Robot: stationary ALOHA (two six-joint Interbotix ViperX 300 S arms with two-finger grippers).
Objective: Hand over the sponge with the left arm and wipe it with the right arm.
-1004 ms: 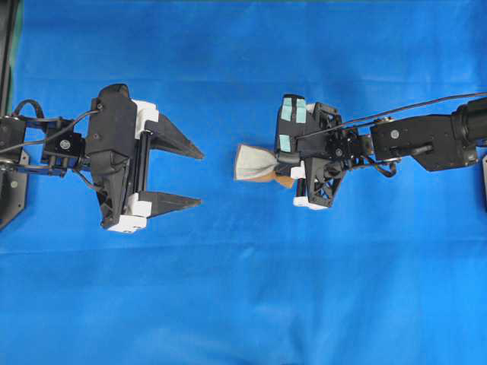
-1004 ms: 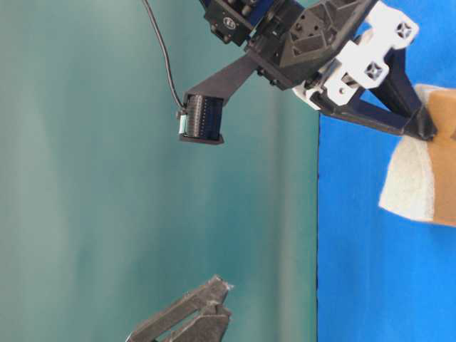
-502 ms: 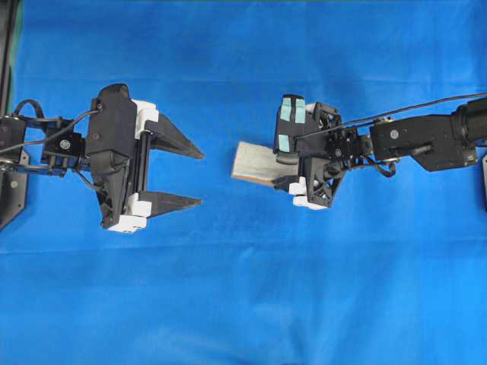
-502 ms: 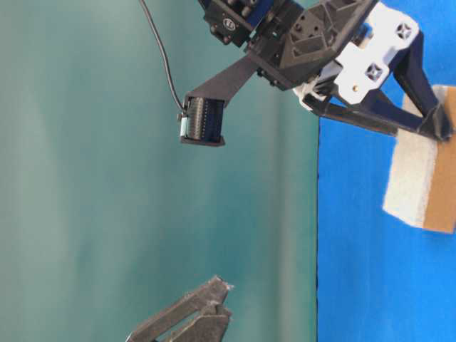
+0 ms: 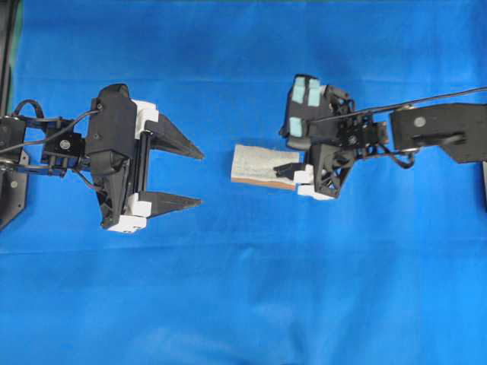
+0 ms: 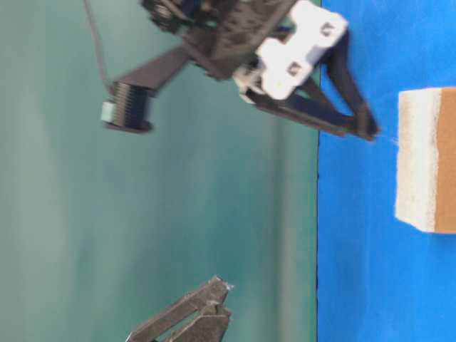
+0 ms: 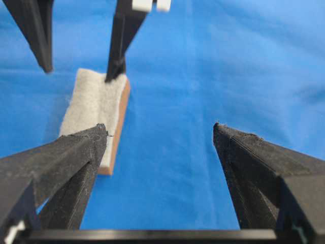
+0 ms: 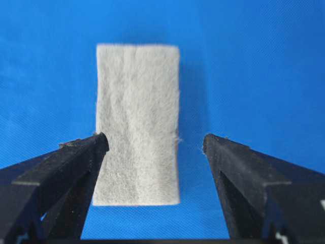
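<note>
Right pincer (image 8: 155,147) spread wide, holding nothing; its black, tapered, matte fingers (image 8: 71,162) straddle the near end of the sponge (image 8: 137,122) without gripping it, above the pad. Sponge lies flat on the blue cloth worktop (image 5: 243,289), near its middle, fuzzy grey-white face up, thin orange-brown layer (image 6: 445,160) beneath. Rectangular; long axis runs on the line between the two arms. Beyond it, left pincer (image 5: 194,177) equally wide open, empty, fingertips pointing at the sponge, apart from it.
</note>
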